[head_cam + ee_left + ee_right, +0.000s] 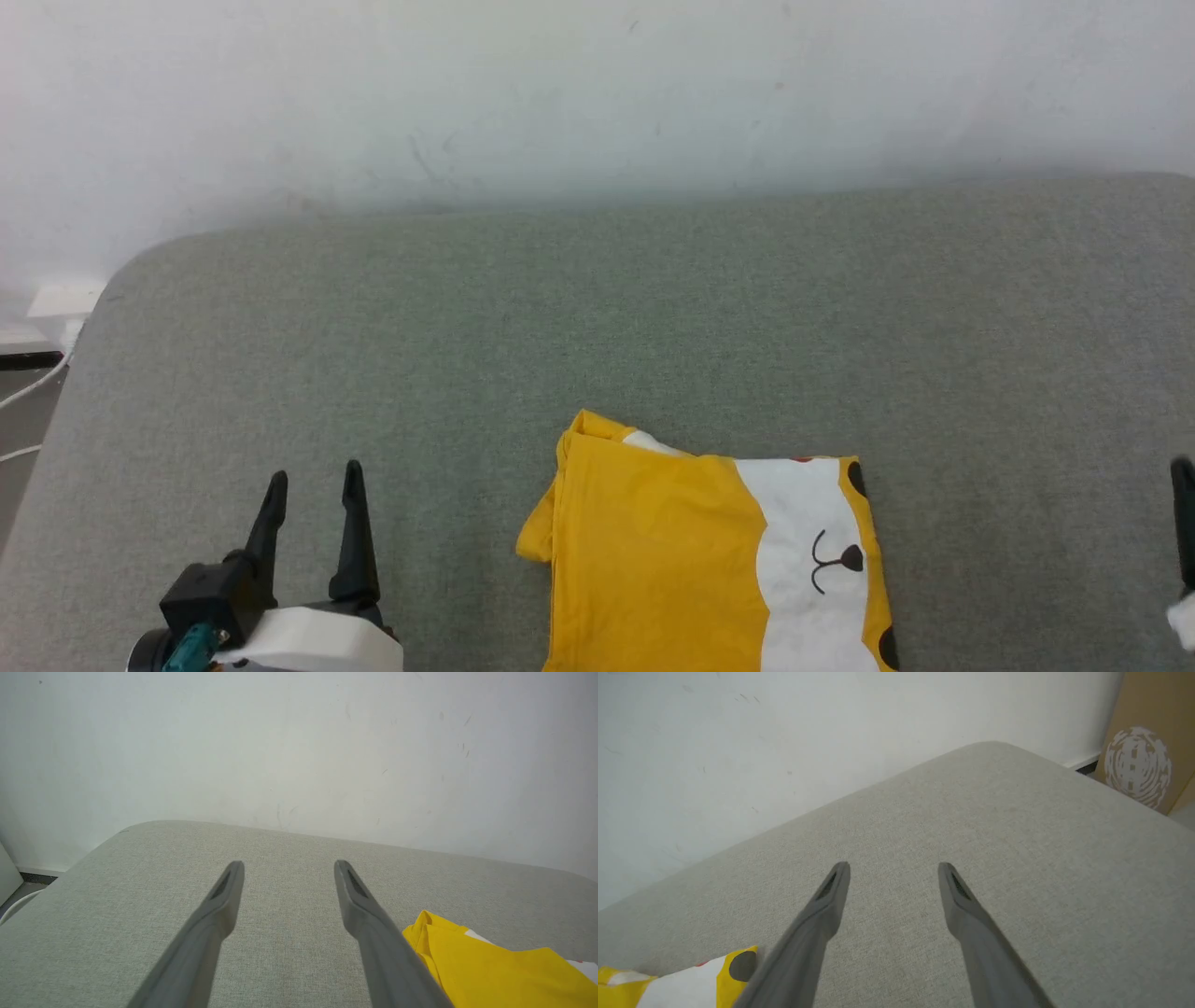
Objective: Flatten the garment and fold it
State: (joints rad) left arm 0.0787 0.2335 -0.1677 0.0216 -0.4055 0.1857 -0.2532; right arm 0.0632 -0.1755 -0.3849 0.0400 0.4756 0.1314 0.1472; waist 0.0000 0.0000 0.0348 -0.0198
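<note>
I'm holding my left tool wide open, nothing btwn its fingers, hovering over the grey surface at approx 8 o'clock in the head view. My right tool is standing open & empty too (just one dark finger is peeking in at 4 o'clock of the head view). The garment, yellow w/ a white face patch, is lying folded into a rough rectangle at 6 o'clock, btwn both tools, touching neither. A white wall is running along at 12 o'clock; a cardboard box is standing at 2 o'clock in the right wrist view.
</note>
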